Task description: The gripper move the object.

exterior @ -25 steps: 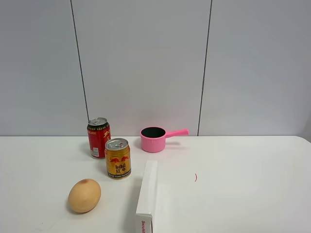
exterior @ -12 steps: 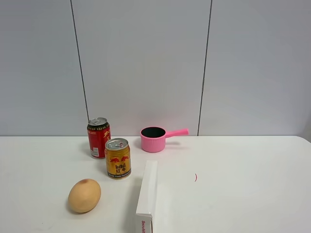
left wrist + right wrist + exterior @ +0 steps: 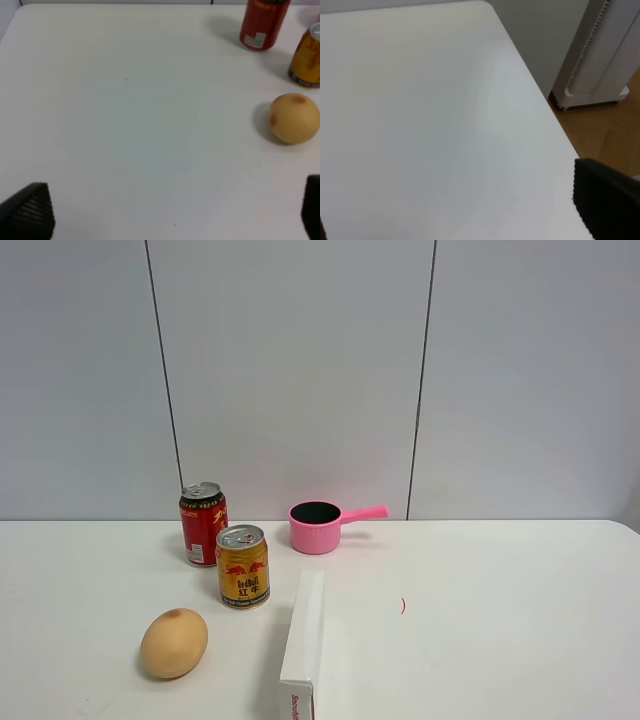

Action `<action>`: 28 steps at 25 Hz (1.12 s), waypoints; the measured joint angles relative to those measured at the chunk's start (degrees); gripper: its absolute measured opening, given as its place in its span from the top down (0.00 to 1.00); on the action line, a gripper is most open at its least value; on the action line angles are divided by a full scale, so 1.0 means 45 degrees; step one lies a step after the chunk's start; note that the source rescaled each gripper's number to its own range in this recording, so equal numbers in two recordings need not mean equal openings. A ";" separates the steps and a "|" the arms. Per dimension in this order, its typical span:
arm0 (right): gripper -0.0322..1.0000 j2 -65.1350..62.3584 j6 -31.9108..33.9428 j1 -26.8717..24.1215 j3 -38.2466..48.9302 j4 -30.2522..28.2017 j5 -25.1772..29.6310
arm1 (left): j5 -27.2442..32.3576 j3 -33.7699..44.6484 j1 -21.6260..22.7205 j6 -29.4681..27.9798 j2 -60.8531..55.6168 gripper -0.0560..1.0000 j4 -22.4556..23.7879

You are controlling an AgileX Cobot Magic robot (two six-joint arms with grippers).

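Note the gold can (image 3: 243, 567): silver top, red bull logo, black Chinese characters. Left gripper (image 3: 170, 210) fingers are spread apart; the right gripper's are too.

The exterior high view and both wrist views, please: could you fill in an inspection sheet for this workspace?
Surface: white table, small red mark.
Job's things: short gold-yellow drink can upright, ungripped.
Clutter: taller red can behind it; tan egg-shaped object; pink pan; white box.
Grippers: left gripper and right gripper open, holding nothing, fingertips only at the frame edges.
Cables: nothing seen.
Surroundings: grey panelled wall; white appliance on wooden floor.
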 joint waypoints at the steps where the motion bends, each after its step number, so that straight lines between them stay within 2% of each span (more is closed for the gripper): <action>1: 0.01 0.0000 0.0003 0.0000 0.0000 0.0000 0.0000 | 0.0000 0.0000 0.0000 0.0000 0.0000 0.00 0.0000; 28: 0.01 0.0000 0.0088 0.0000 0.0000 -0.0030 0.0000 | 0.0000 0.0000 0.0000 0.0000 0.0000 0.00 0.0000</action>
